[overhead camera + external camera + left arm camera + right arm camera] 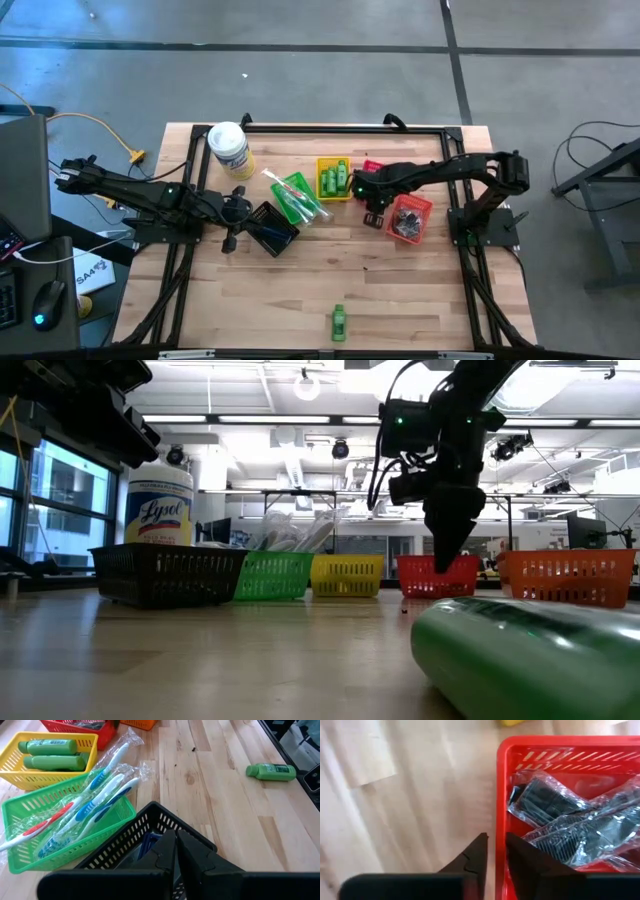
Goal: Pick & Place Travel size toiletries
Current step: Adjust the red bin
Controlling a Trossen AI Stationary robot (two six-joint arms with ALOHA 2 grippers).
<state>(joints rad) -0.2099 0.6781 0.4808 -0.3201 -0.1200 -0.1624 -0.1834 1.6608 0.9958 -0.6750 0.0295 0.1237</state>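
1. The word "Lysol" reads in blue script on the yellow label of the white-lidded tub (159, 508), which stands behind the black basket (168, 574) in the low view.
2. The green bottle (270, 771) lying on the worktop (225, 810) carries a label, but its print is too small to read.
3. Little other text is legible.

L hand (176, 851) shut, R hand (495, 851) near-shut
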